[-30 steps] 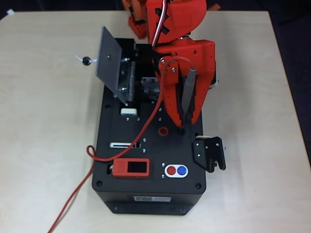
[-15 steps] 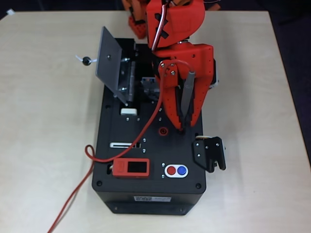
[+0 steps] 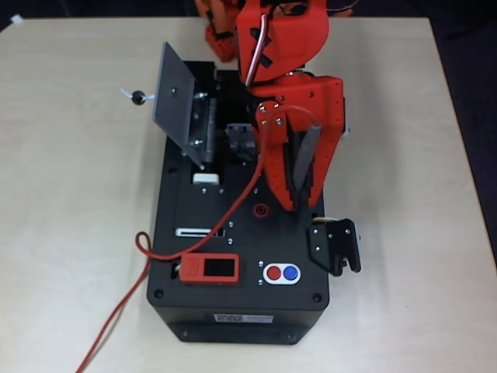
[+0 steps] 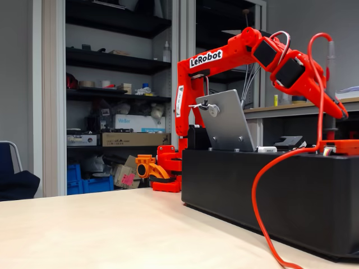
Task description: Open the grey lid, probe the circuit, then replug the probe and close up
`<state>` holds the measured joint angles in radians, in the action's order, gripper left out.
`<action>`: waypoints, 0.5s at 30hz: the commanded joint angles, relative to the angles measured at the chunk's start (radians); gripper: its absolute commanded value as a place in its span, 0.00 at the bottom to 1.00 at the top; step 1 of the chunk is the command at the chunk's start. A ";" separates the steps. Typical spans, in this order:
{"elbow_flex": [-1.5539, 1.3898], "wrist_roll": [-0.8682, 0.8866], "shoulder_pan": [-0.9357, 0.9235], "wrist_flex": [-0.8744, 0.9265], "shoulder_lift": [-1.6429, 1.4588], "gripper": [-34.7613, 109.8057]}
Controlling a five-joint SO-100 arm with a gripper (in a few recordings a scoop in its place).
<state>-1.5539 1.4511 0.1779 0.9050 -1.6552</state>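
A: Largest first. The black box [image 3: 237, 256] sat on the pale table [image 3: 70, 233], the red arm [image 4: 224, 56] reaching over it from the back. State of the gripper [image 3: 297, 200]?

B: Clenched on the probe [image 3: 304, 155], as far as the overhead view allowed. The grey rod ran along the red fingers, tip pointing down toward the box top, close beside the round red socket [image 3: 262, 209]. Whether the tip touched the panel, I could not tell.

A: The grey lid [image 3: 177, 105]?

B: Swung up on its hinge, standing tilted at the left of the recess in the overhead view, knob [image 3: 138, 97] outward. The circuit [image 3: 241, 138] lay exposed just beside the arm's wrist, partly hidden by it.

A: Risks, in my judgement?

B: The red cable [image 3: 233, 206]. It ran from the probe's upper end across the panel, looped near the red display module [image 3: 210, 269], then fell off the box's front-left edge. Any sideways sweep could drag that loop against the module or tighten it and twist the probe in the grip.

A: And the socket?

B: The tip looked offset to the right of it. Pressing down there would seat the probe in the black socket beside the red one. The open lid stood well clear.
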 commanded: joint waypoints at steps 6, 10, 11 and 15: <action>-0.026 0.048 0.048 -0.034 -0.031 0.34; -0.026 0.038 0.052 -0.038 -0.035 0.39; -0.026 0.037 0.052 -0.035 -0.038 0.40; -0.025 0.029 0.052 -0.008 -0.054 0.41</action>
<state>-1.5754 1.4726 0.2163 0.8774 -1.6536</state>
